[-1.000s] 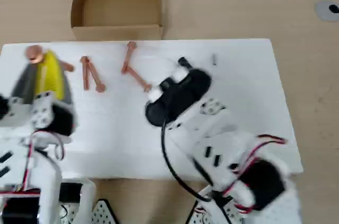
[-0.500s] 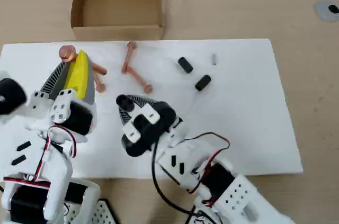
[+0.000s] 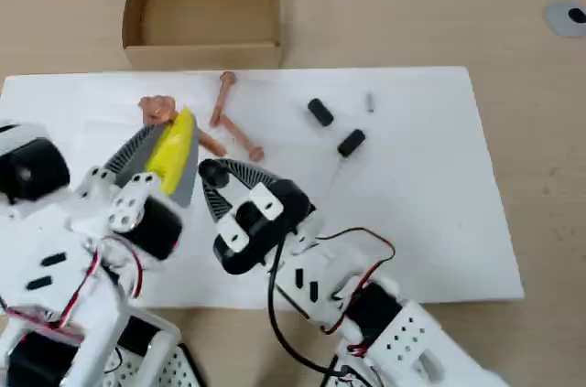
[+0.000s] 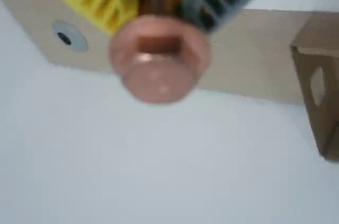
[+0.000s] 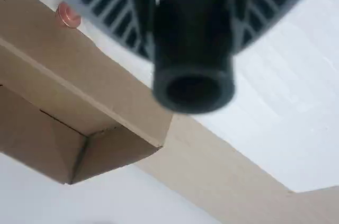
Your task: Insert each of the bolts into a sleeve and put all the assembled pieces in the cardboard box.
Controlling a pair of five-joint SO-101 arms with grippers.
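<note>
A pale wooden table carries a white rectangular sheet. An open brown cardboard box stands at the sheet's far edge. Above the sheet, the left claw is clenched on a copper-coloured bolt, head outward. Near it, the right claw grips a black cylindrical sleeve. Two loose copper bolts lie between claws and box. Two loose black sleeves rest farther along the sheet.
</note>
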